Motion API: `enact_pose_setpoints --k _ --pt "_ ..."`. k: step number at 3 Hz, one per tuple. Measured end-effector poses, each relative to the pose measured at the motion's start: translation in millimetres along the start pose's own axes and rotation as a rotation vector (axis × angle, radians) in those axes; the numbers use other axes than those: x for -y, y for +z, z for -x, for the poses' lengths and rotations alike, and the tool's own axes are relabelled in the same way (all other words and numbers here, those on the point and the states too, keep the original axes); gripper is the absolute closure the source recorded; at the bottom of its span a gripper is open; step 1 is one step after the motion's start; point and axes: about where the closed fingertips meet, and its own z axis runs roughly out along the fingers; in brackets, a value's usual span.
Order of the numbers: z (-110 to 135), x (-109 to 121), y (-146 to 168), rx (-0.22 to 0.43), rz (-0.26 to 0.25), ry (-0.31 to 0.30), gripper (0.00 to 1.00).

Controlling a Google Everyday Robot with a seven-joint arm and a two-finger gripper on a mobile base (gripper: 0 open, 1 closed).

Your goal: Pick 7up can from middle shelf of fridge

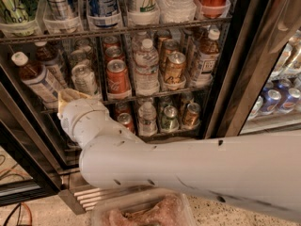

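Note:
The 7up can [84, 79], silvery with a pull-tab top, stands at the front of a lane on the left part of the middle shelf [155, 94] of the fridge [230, 79]. My white arm reaches in from the lower right. Its wrist ends in the gripper [68, 97], whose tan end sits just below and left of the can, at the shelf's front edge. The wrist hides most of the gripper.
A red-orange can [117, 76], a water bottle [146, 67] and a gold-brown can [175, 66] stand right of the 7up can. Tea bottles [35, 76] lean at the left. Tall cans fill the rack above and short cans [169, 117] the rack below. A steel grille [89, 194] runs under the door.

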Motion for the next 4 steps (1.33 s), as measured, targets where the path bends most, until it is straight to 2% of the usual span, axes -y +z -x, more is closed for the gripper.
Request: enact_pose_setpoints --k 1,2,3,4 --pt "0.0 0.0 0.0 0.0 0.0 0.0 0.11" --pt "0.0 0.0 0.0 0.0 0.0 0.0 0.0" --pt "0.0 -0.1 0.0 0.0 0.0 0.0 0.0" --pt "-1.5 -5.3 -0.3 -0.003 0.016 -0.049 0.0"
